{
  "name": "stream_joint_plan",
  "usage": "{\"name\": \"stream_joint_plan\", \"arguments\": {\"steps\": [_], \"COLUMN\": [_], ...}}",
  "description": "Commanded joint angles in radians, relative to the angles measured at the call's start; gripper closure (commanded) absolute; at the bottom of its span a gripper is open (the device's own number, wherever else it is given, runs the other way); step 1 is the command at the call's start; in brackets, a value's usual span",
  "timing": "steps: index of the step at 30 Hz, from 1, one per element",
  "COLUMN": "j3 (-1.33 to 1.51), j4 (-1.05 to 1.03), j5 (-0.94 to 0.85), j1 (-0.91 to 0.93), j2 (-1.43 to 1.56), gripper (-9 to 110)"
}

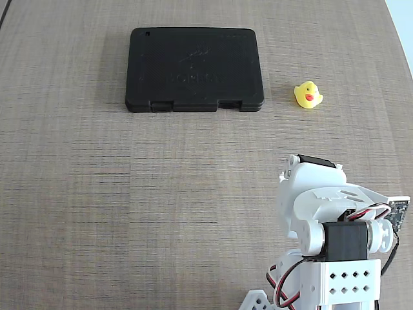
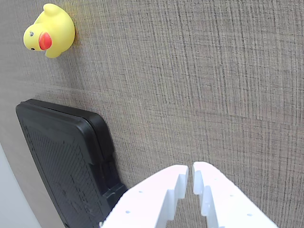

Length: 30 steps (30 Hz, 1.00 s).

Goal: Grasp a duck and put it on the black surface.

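The duck (image 1: 308,94) sits upright on the counter (image 1: 129,194), well clear of everything else. In the fixed view it is off to the right of the slab (image 1: 194,69), level with the slab's near edge, its red beak turned toward the bottom of the picture. In the wrist view the duck (image 2: 49,30) shows in the top left corner, beak pointing right, with bare wood-grain counter (image 2: 213,85) between it and the slab (image 2: 66,166).

The slab lies flat, nothing on it. Faint raised lettering marks its top, and notches run along its near long edge in the fixed view.

The arm (image 1: 335,226) is folded up at the lower right of the fixed view, well short of the duck. Its white fingers (image 2: 192,175) hang above the counter in the wrist view, tips drawn nearly together with only a thin slit between them, holding nothing. The left finger sits just beside the slab's corner.
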<state>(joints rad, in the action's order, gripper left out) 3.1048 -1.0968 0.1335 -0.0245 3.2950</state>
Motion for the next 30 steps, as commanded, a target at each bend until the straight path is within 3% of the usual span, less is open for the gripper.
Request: {"name": "stream_joint_plan", "arguments": {"steps": [1,18,30], "j3": [-0.012,-0.029,-0.612], "j4": [0.003,0.005,0.086], "j5": [-0.135,-0.138,-0.137], "j1": [0.044,0.06,0.104], "j2": [0.066,0.025,-0.861], "gripper": [101,100,95]}}
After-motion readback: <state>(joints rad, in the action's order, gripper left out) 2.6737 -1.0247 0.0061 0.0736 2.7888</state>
